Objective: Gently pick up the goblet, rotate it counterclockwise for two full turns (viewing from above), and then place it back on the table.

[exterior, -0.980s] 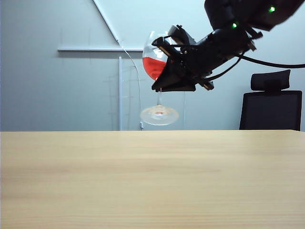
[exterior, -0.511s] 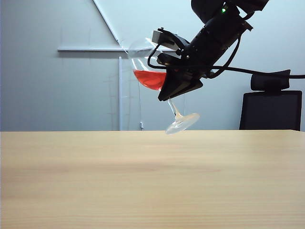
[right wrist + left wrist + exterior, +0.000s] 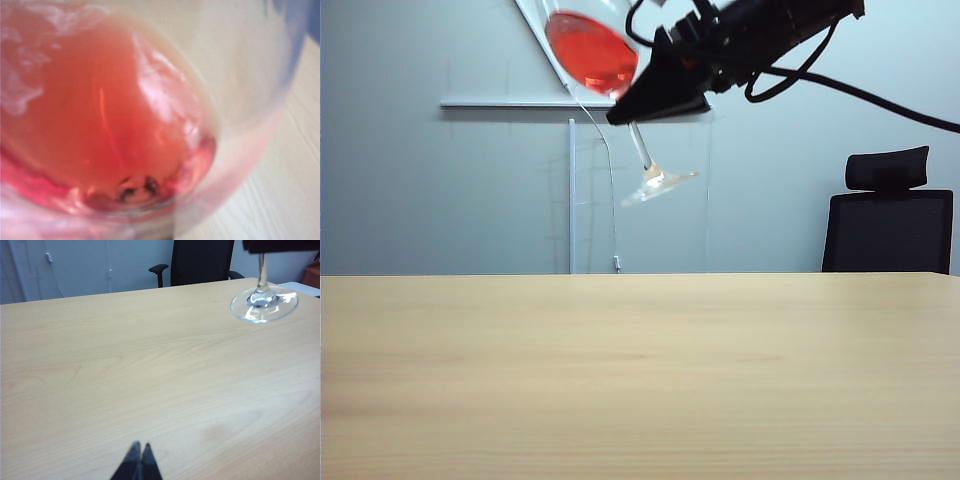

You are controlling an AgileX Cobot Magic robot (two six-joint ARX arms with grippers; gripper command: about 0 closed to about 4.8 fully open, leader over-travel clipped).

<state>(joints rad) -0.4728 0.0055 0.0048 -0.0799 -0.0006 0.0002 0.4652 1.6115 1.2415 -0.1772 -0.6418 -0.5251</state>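
I see R gripper (image 3: pixel 638 112) pinching goblet (image 3: pixel 592 50) stem, tilted, high above table (image 3: pixel 640 370), L gripper (image 3: pixel 138 460) pressed together, low over table

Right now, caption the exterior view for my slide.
Right hand holds the tilted goblet of red liquid high above the table.

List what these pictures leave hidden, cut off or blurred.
- Goblet rim: cut off by the exterior view's top edge.
- Right gripper jaws on the stem: one dark mass in the exterior view; unseen in the right wrist view, filled by the blurred bowl.
- Left gripper: only shut tips show, left wrist view's bottom edge.
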